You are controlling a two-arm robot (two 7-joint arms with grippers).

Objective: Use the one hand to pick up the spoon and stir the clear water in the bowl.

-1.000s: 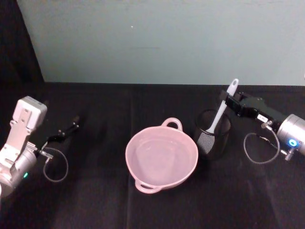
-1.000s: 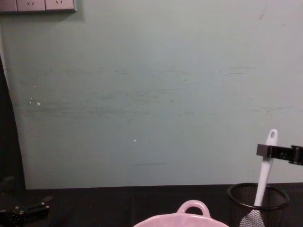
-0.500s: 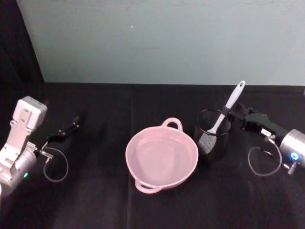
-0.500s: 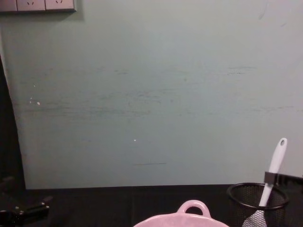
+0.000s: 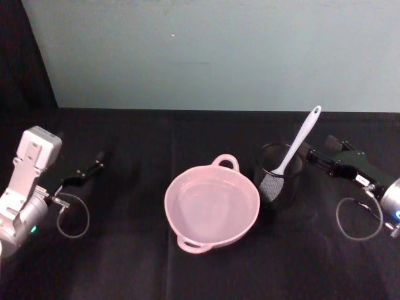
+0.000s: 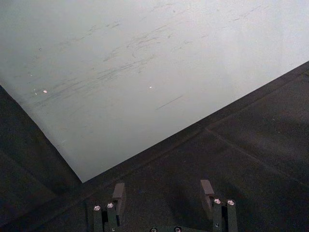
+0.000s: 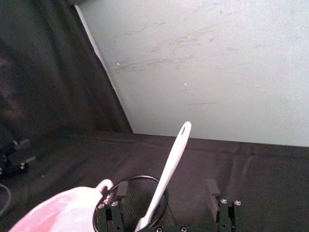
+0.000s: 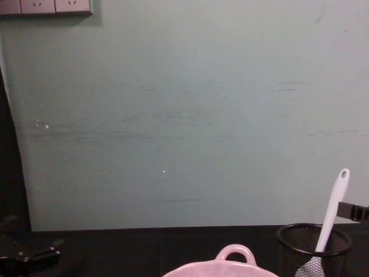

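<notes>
Here the slim white spoon (image 5: 299,140) leans in a mesh cup (image 5: 279,174).

Bowl (image 5: 212,209) centre of table (image 5: 125,262), mesh cup (image 5: 279,175) just beside it on the right — spoon (image 5: 299,139) stands in the cup, leaning right. Right gripper (image 5: 320,156) right of the cup, apart from the spoon; left gripper (image 5: 94,167) well off to the left.

From my remote station I see a pale green, faintly scuffed painted wall (image 8: 184,115). A row of grey wall sockets (image 8: 46,6) sits at its upper left corner. A black cloth-covered table (image 5: 125,262) meets its base, and a black curtain (image 7: 43,67) hangs left of it.
</notes>
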